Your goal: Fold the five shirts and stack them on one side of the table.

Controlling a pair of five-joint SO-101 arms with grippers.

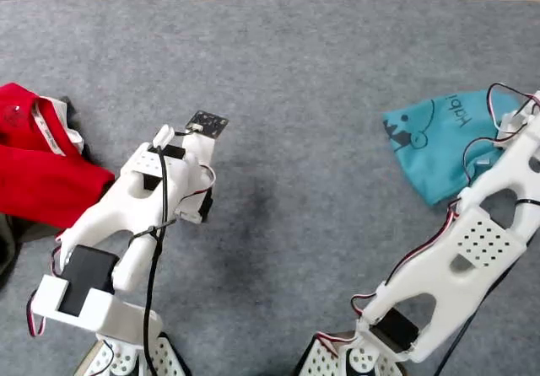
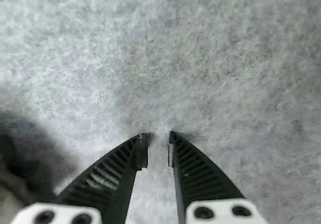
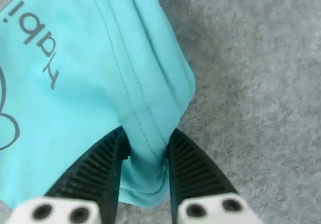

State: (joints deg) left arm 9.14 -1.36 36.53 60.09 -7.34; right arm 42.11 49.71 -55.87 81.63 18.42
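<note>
While the left arm [image 1: 143, 190] stands over the bare middle-left part of the table, the right arm [image 1: 472, 241] stretches to the right edge, where a turquoise cotton shirt with a dark printed drawing [image 1: 439, 148] lies flat on the grey felt-like table cover [image 1: 321, 72]. The end of this arm is above the right border of the shirt.

In the right wrist view, the right gripper [image 3: 146, 138] has its two black ribbed fingers [image 3: 100, 169] on both sides of a stitched hem of the turquoise shirt [image 3: 90, 58]. The cloth bulges up between them, so they pinch the hem. The rest of the shirt spreads away from the fingers, and grey cover shows beside it.

In the left wrist view, the left gripper [image 2: 159, 141] points down at the grey cover. Its black fingers [image 2: 115, 174] are drawn almost together. Only a thin slit of grey shows between the tips, and they hold nothing. The tips are very close to the cover, but I cannot tell if they touch it.

A red shirt with a white neck band [image 1: 34, 165] lies in a soft heap at the left edge of the table, near the left arm but apart from it. A strip of dark cloth [image 1: 7, 254] shows under its lower side. The two shirts are well apart, with the left arm between them.
</note>
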